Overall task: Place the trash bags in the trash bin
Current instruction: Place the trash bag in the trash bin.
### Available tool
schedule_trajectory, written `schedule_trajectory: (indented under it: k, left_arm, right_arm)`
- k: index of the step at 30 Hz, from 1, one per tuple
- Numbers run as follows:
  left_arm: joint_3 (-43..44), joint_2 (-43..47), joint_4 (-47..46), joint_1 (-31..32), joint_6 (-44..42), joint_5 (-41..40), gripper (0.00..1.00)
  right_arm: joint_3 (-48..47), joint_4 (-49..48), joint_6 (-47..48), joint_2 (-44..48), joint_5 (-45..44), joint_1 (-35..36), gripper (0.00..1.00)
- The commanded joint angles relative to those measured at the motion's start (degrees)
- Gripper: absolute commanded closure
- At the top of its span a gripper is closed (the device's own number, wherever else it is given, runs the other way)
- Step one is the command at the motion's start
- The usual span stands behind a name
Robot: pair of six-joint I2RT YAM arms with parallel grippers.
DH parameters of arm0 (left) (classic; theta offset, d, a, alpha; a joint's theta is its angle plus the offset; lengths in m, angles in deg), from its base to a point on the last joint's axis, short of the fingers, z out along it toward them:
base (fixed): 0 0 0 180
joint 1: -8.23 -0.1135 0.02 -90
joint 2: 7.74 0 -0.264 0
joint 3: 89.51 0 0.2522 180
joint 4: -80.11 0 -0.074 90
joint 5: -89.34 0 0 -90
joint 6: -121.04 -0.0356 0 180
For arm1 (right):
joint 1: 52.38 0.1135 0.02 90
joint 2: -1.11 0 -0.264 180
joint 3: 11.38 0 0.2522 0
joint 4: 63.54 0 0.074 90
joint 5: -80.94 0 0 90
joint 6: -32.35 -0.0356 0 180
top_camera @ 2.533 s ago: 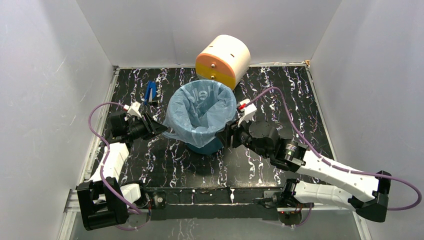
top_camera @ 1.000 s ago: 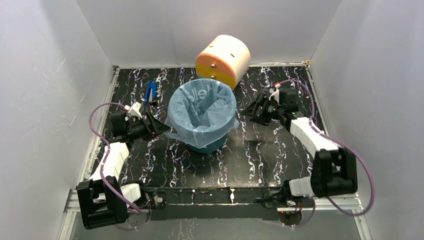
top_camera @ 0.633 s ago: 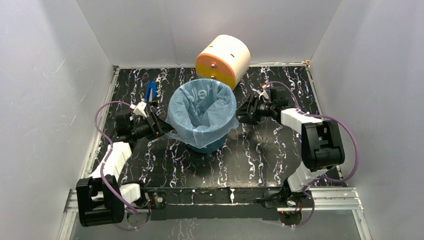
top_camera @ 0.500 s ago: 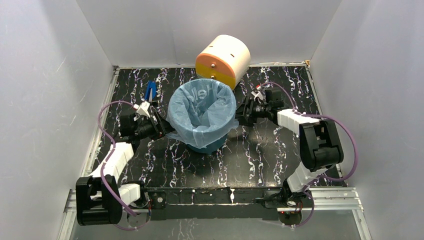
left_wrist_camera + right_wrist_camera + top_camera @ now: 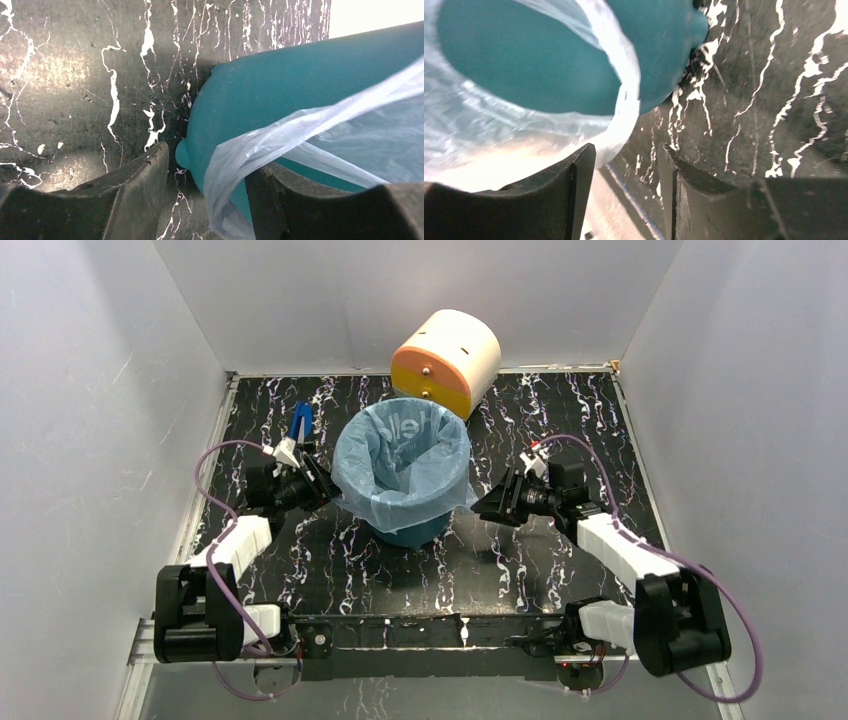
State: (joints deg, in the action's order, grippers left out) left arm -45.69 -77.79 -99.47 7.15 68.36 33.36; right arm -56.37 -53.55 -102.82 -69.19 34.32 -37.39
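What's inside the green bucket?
A crinkly light-blue plastic bag lines the teal bin, its edge folded out over the rim. Nothing else shows inside it. The bag covers the bin's bottom, so that part can't be seen.

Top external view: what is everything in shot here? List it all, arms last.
trash bag: one, light blue, lining the bin, hem folded over its rim
trash bin: one, teal, middle of the table
drum: one, cream and orange, behind the bin
small object: one, blue, left of the bin; too small to identify
table: one, black with white veins
left gripper: one, black, at the bag's left hem, jaws apart
right gripper: one, black, at the bag's right hem, jaws apart
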Motion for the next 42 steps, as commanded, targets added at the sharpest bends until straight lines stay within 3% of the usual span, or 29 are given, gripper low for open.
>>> schedule_trajectory:
  k: [1, 3, 7, 11, 15, 19, 26, 30, 36, 42]
  left_arm:
    - [1.5, -2.1, -4.1, 0.3, 0.5, 2.3, 0.45]
    - [2.1, -3.7, -5.1, 0.3, 1.0, 3.3, 0.43]
    - [3.3, -5.7, -5.9, 0.3, 1.0, 2.2, 0.42]
    - [4.8, -7.8, -6.4, 0.3, 1.5, 2.8, 0.42]
    - [5.5, -11.2, -9.8, 0.3, 3.4, 4.9, 0.44]
    - [6.1, -12.9, -12.0, 0.3, 4.1, 5.9, 0.44]
    - [8.9, -17.6, -9.3, 6.7, -0.5, 8.3, 0.44]
    - [10.8, -17.0, -0.4, 10.0, -7.1, 6.3, 0.45]
    - [3.9, -11.0, -5.1, 11.4, 1.6, 0.9, 0.43]
    - [1.5, -1.7, 2.2, 11.8, 0.9, -8.0, 0.43]
  right_arm:
    - [-2.2, 5.7, 5.5, 6.6, -9.8, -0.3, 0.39]
    - [-3.9, 7.0, 5.8, 7.3, -14.0, -0.6, 0.33]
    - [-6.9, 4.4, 4.1, 3.7, -16.5, -1.6, 0.32]
    - [-13.1, -1.8, 1.4, -5.0, -5.8, -1.8, 0.32]
    - [-14.9, -16.6, -5.9, -14.9, 8.8, -1.4, 0.31]
    - [-18.4, -13.6, -4.2, -20.3, 6.7, -1.4, 0.33]
    - [-18.7, -10.6, -1.0, -22.3, 6.9, 0.0, 0.33]
    - [-13.1, -12.1, -3.5, -18.2, 4.5, 1.2, 0.32]
    - [-6.0, -3.5, -5.2, -6.9, -11.6, 0.7, 0.3]
    - [-6.3, 5.4, -0.6, 2.3, -16.3, 0.4, 0.24]
